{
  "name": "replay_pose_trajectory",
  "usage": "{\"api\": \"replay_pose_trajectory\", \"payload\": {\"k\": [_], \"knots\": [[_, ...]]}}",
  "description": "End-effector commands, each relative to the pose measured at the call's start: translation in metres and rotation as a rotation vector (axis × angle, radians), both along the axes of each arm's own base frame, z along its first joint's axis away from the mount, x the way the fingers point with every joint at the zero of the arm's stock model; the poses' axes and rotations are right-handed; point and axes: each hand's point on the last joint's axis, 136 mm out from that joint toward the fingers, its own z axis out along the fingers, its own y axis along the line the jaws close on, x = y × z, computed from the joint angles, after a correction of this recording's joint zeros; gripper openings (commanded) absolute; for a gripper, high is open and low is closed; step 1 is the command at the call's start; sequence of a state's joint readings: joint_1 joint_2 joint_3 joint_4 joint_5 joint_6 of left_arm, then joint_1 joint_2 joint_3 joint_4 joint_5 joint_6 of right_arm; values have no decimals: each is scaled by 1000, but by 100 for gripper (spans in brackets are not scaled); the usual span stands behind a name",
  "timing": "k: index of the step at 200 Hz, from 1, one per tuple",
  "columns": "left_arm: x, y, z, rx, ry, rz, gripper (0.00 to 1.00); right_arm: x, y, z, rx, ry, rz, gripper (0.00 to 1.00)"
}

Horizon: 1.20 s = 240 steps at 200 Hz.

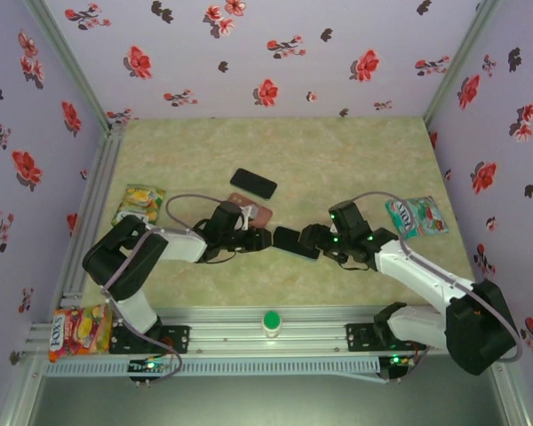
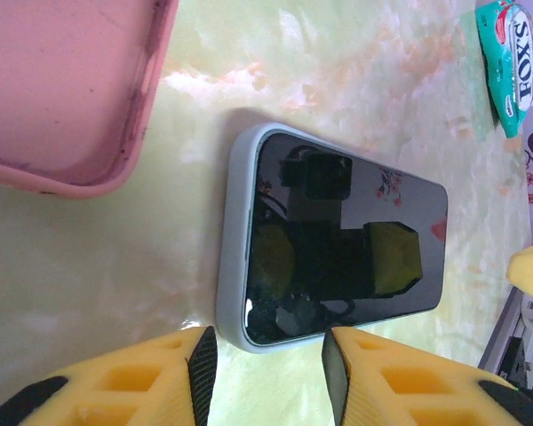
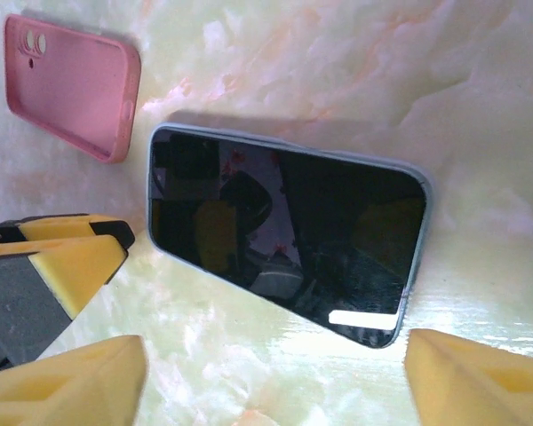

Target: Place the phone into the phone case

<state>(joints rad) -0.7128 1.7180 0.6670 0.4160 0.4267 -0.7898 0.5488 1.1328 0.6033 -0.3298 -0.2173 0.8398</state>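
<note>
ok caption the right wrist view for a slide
Phone face up on the table, pink case apart, open right tool above.

Left gripper (image 2: 268,353) and right gripper (image 3: 275,355) face to face, jaws apart.

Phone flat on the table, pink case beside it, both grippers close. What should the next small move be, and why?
Probably ease the right gripper forward and close it on the phone. The phone lies flat, screen up, just ahead of its open jaws, untouched. The left gripper is open at one end of it, and the pink case lies empty beside it.
</note>
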Motion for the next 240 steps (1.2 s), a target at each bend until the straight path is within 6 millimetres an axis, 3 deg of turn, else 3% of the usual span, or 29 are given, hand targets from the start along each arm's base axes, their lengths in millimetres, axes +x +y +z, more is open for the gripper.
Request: {"api": "replay_pose_trajectory", "payload": {"k": [1,42,130,240], "knots": [[9,3,8,15,-30,3,42,0,-3,1,21,-34,0,66],[20,2,9,6,-37,17,42,-1,-13,-10,18,-19,-28,35],[39,-10,14,-6,-49,-4,42,9,-15,-24,28,3,-44,36],[45,-15,4,-15,-28,-10,43,16,-13,-34,30,36,-45,38]]}}
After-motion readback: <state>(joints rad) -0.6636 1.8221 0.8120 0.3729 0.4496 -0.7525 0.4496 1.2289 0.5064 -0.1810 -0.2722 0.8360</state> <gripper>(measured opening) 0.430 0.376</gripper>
